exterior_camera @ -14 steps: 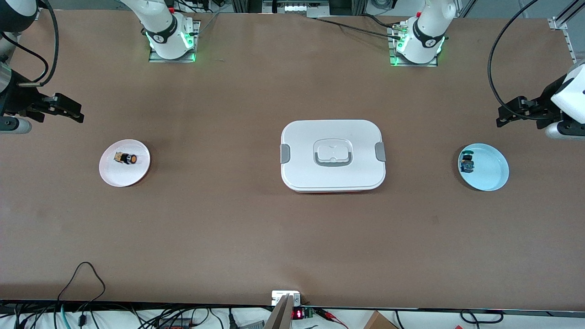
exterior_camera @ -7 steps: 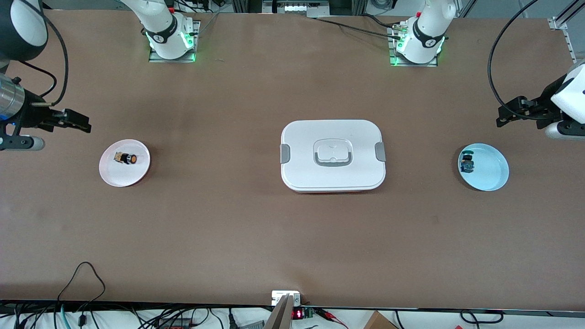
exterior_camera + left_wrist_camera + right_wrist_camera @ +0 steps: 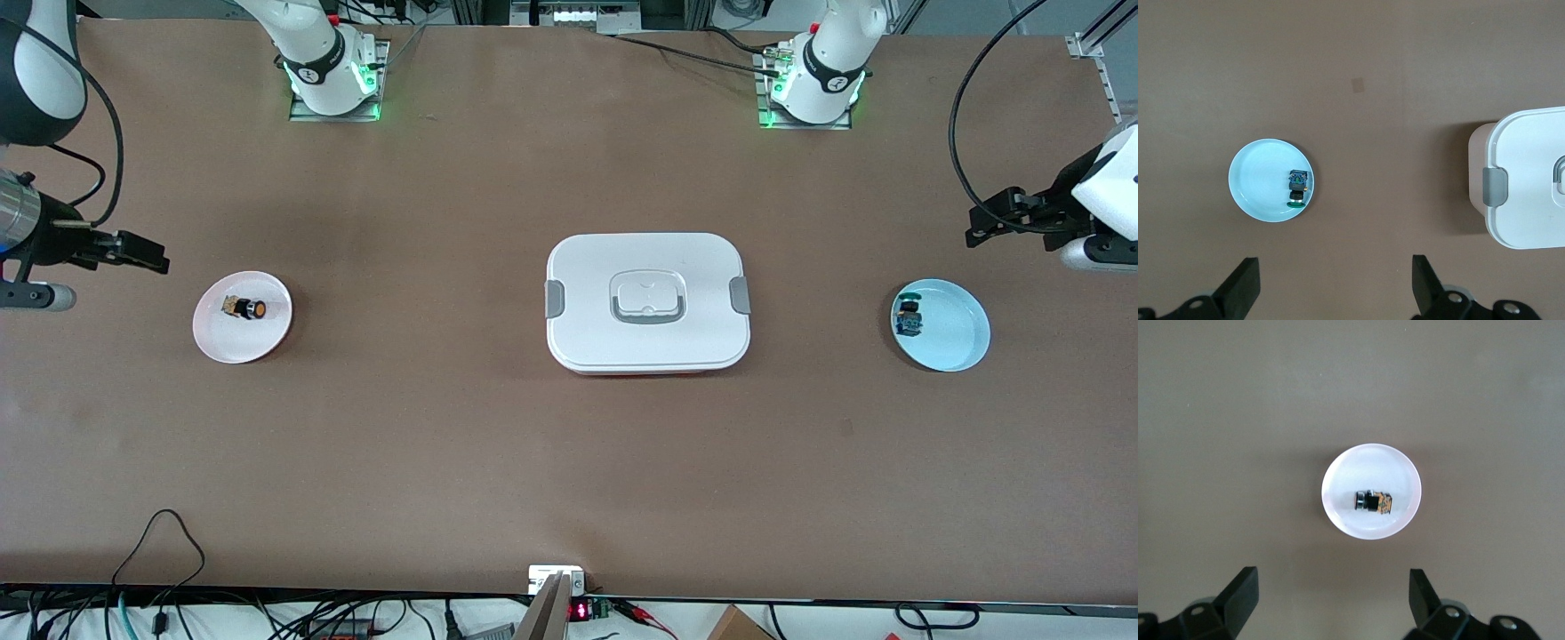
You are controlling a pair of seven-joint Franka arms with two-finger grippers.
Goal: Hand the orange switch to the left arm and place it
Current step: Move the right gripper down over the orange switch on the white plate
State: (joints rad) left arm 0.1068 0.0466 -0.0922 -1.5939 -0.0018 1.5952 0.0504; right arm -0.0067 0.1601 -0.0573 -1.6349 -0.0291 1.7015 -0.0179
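Brown counter (image 3: 444,427), white lidded box (image 3: 647,302) mid-way. Right pincer (image 3: 1331,600) released, above tiny orange-capped switch (image 3: 1374,501) lying on pale pink round plate (image 3: 1338,510). Left pincer (image 3: 1335,287) released, waiting over bare counter beside light-blue plate (image 3: 1255,180).

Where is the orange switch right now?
The orange switch lies on its side on the white plate toward the right arm's end of the table, apart from the box; the right claw hangs open near that plate.
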